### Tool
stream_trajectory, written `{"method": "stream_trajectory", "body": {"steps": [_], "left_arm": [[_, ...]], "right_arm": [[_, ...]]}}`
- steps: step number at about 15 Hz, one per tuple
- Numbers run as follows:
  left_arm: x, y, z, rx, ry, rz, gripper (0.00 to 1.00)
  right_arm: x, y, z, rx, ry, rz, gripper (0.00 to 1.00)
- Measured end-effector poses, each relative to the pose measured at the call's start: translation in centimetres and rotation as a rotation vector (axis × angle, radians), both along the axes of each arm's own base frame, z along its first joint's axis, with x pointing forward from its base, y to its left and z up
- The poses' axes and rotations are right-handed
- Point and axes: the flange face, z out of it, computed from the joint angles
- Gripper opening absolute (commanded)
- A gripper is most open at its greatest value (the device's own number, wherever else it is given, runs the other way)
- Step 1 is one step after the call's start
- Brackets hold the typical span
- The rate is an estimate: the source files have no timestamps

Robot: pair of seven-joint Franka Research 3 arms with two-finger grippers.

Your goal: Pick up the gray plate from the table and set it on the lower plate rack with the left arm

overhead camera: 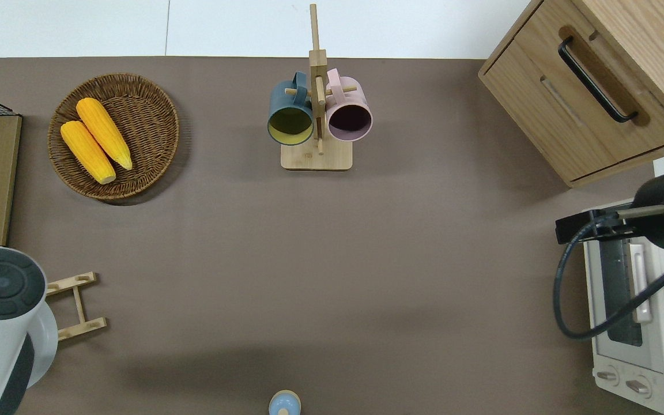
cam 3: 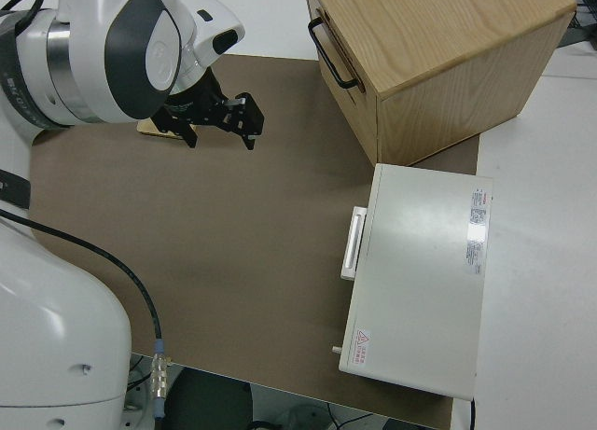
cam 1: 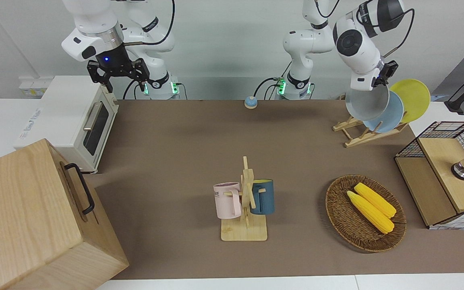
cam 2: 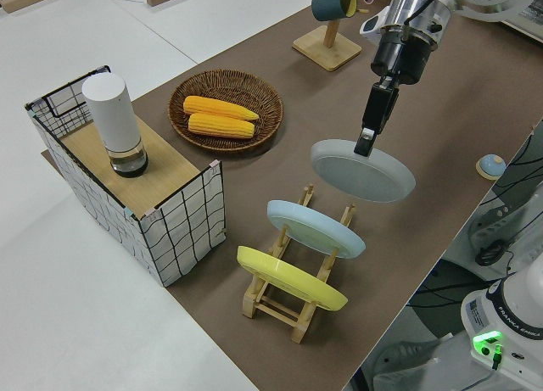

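Note:
My left gripper [cam 1: 378, 81] is shut on the rim of the gray plate [cam 1: 366, 104], which hangs tilted in the air. In the left side view the gripper [cam 2: 366, 144] pinches the gray plate [cam 2: 363, 171] at its top edge. The plate is over the lower plate rack [cam 1: 360, 135], at its open slots. The rack [cam 2: 293, 308] holds a light blue plate [cam 2: 316, 228] and a yellow plate [cam 2: 288, 279]. In the overhead view the arm hides nearly all of the gray plate; only the rack's end [overhead camera: 76, 305] shows. My right gripper [cam 1: 120, 79] is parked and open.
A mug stand [cam 1: 245, 225] with a pink and a blue mug stands mid-table. A wicker basket [cam 1: 365, 213] of corn and a wire-sided box [cam 1: 441, 173] lie toward the left arm's end. A toaster oven [cam 1: 75, 121] and a wooden cabinet [cam 1: 34, 217] are at the right arm's end.

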Motion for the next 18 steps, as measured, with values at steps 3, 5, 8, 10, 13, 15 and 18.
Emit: {"method": "stream_trajectory", "body": {"steps": [3,5,8,10,13,15,18], "left_arm": [[0.3,-0.9,-2.2,0.052,-0.008,0.015,0.00],[0.9,-1.5,-3.9,0.083,-0.014,0.026,0.00],[1.5,-2.1,-5.7,0.106,-0.022,0.039,0.00],[2.0,-2.3,-6.8,0.120,-0.037,0.043,0.00],[2.5,-2.5,-8.1,0.131,-0.041,0.044,0.00],[2.7,-2.5,-8.4,0.131,-0.045,0.040,0.00],[2.8,-2.6,-8.5,0.126,-0.050,0.035,0.00]], "right_arm": [[0.0,0.0,0.0,0.000,0.000,0.000,0.990],[0.0,0.0,0.0,0.000,0.000,0.000,0.987],[0.0,0.0,0.0,0.000,0.000,0.000,0.990],[0.0,0.0,0.0,0.000,0.000,0.000,0.990],[0.0,0.0,0.0,0.000,0.000,0.000,0.990],[0.0,0.0,0.0,0.000,0.000,0.000,0.987],[0.0,0.0,0.0,0.000,0.000,0.000,0.990]]}}
